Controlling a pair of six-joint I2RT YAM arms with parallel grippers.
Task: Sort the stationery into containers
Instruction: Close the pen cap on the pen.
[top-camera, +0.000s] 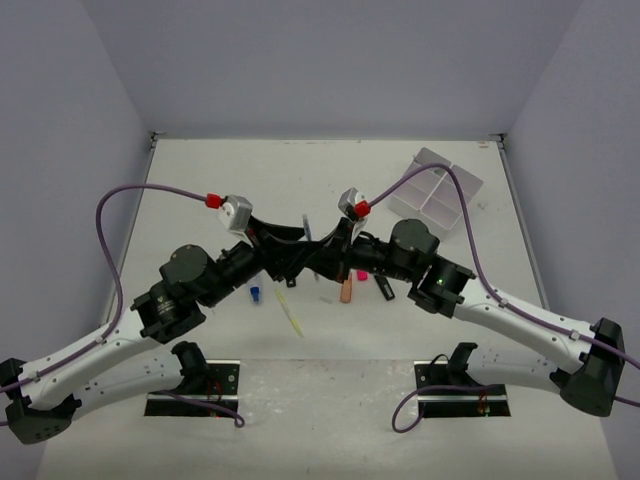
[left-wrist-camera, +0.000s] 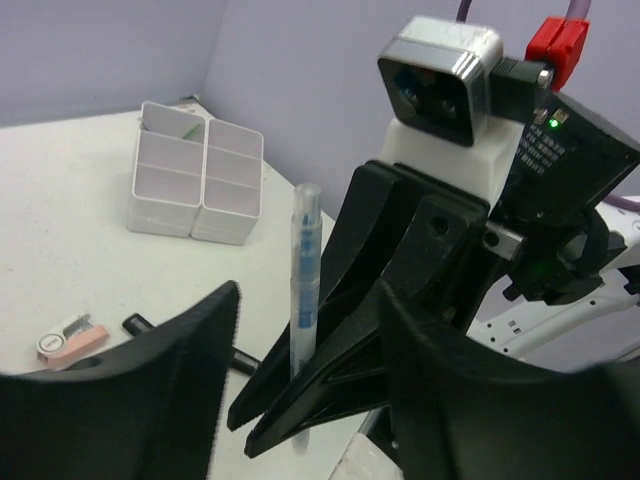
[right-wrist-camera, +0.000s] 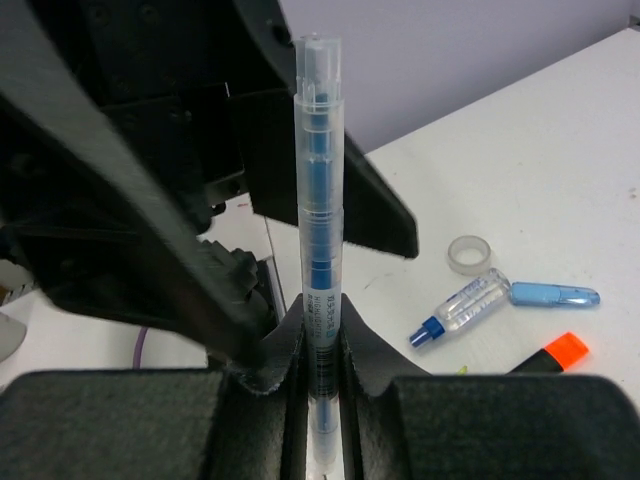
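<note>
Right wrist view: right gripper (right-wrist-camera: 320, 335) pinches a clear blue pen (right-wrist-camera: 320, 180) upright; left gripper (left-wrist-camera: 305, 340) faces it, spread wide; seemingly a handover, so the left must back away next

Pen (right-wrist-camera: 318, 200) upright in right tool (right-wrist-camera: 318, 312); tray (top-camera: 425, 205) behind, far right.

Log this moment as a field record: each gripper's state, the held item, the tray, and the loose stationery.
Right gripper: shut on clear-barrelled blue pen, held upright
Left gripper: open, fingers either side of that pen, not touching it
White divided plastic tray: apart from both arms, a green item seen inside
Lying loose: clear tape roll, orange-capped black highlighter, pink eraser
</note>
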